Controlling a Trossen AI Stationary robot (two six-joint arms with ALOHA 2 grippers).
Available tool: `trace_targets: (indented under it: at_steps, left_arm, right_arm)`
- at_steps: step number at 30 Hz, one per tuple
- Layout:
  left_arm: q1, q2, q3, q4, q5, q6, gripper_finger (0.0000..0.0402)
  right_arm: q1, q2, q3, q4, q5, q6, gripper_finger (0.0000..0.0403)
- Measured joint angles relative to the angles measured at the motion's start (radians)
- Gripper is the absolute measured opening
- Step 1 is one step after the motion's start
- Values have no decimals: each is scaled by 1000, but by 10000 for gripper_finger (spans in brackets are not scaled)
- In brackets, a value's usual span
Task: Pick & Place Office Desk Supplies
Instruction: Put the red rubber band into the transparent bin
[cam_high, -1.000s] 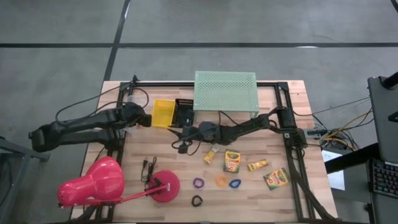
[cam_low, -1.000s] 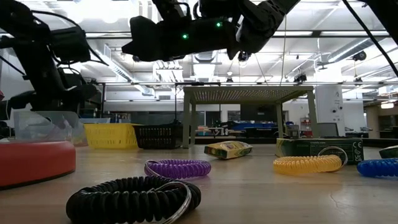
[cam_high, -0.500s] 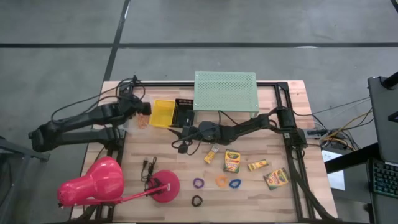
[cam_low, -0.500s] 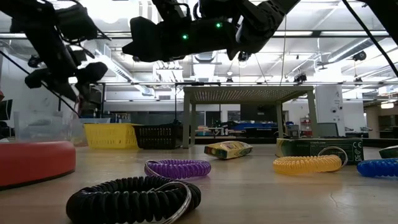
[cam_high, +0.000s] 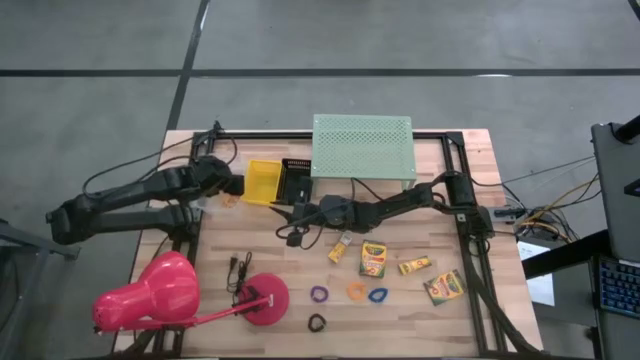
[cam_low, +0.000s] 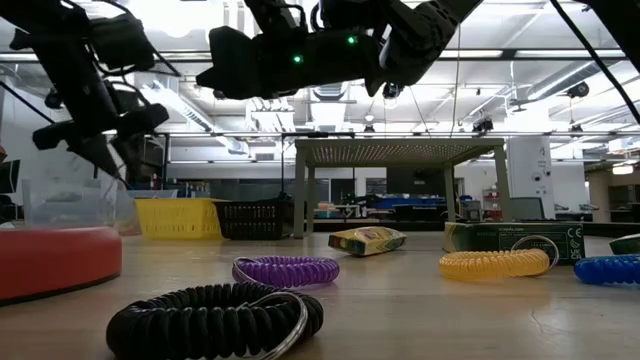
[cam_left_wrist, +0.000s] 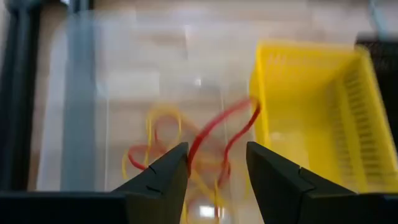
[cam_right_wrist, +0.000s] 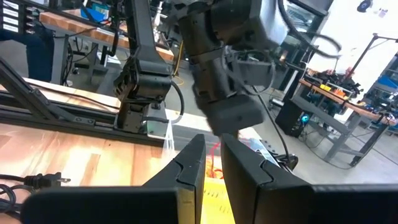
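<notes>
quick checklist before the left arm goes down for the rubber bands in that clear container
1. Left pincer open with a gap between its fingers: ok.
2. Left pincer lined up over the rubber bands in the clear container: ok.
3. Nothing held between the left fingers: ok.
4. Yellow basket sits right beside the container, wall close to the fingers: not ok, watch clearance.
5. Right pincer nearly shut, parked mid-table near the black basket, away from the container: ok.
6. How far above the bands the left fingertips are: cannot tell.
</notes>
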Motion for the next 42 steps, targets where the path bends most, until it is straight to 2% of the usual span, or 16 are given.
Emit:
trace_targets:
  at_steps: [2, 6, 8, 12, 14, 21, 26, 36, 42]
  left_arm:
    - [1, -1, 0, -12, -7, -3, 163]
    - [0, -2, 12, -14, -146, -3, 161]
    - [1, -2, 18, -2, -160, -3, 161]
    - [1, -1, 21, -11, 76, -4, 161]
    - [1, -1, 21, -23, 117, -4, 161]
    - [4, -1, 22, -168, -90, -4, 143]
    - [4, -1, 22, -169, -98, -4, 129]
    - [4, -1, 22, -161, -98, -2, 127]
    - [4, -1, 22, -148, -98, 174, 127]
  right_arm:
    - [0, 0, 0, 0, 0, 0, 48]
    - [0, 0, 0, 0, 0, 0, 48]
    - [0, 0, 0, 0, 0, 0, 48]
    - [0, 0, 0, 0, 0, -3, 48]
    - [0, 0, 0, 0, 0, -3, 48]
    - [0, 0, 0, 0, 0, 0, 47]
    - [-1, 0, -1, 0, 0, 0, 47]
    - [-1, 1, -2, -28, 0, 0, 47]
    - [0, 2, -2, -39, 0, 0, 47]
